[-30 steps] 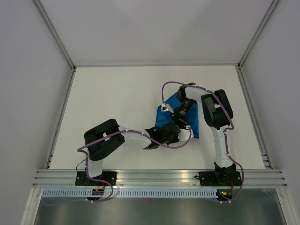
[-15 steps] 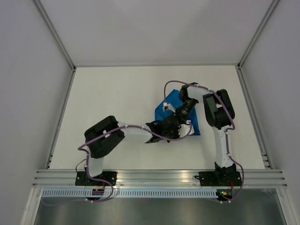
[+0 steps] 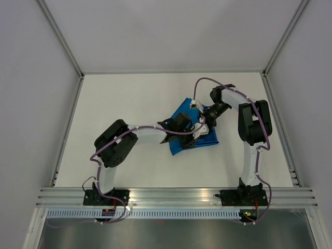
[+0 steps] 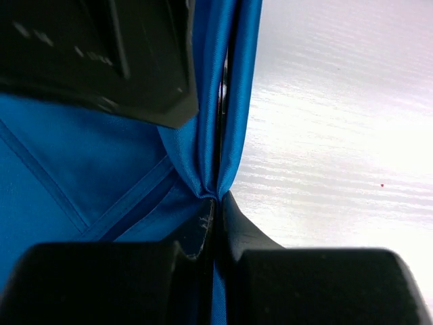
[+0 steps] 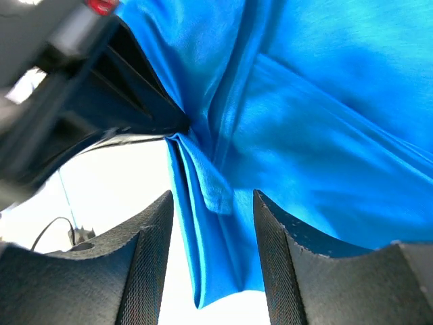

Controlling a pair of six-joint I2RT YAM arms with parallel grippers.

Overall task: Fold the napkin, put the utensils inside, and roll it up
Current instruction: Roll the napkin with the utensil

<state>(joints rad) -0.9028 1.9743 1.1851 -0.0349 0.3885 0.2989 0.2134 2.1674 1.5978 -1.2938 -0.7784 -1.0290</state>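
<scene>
Hazard: the left gripper [image 4: 218, 200] is clamped on only a thin pinched fold of the napkin [image 3: 209, 140], so a pull could slip the cloth free or drag the whole bundle across the table [image 3: 124, 98]. The right gripper [image 5: 213, 227] has its fingers apart around a hanging fold and grips nothing. The napkin sits bunched right of the table's centre between both grippers, bright blue, layered and creased, with a stitched hem showing.

The napkin [image 4: 67, 162] is plain bright blue with darker blue hem lines, lying toward 3 o'clock of the centre of the white table [image 3: 129, 104]. The right gripper [image 5: 213, 200] is black, its pads [image 5: 145, 271] finely mesh-patterned. The cable [image 3: 207, 78] is purple.
</scene>
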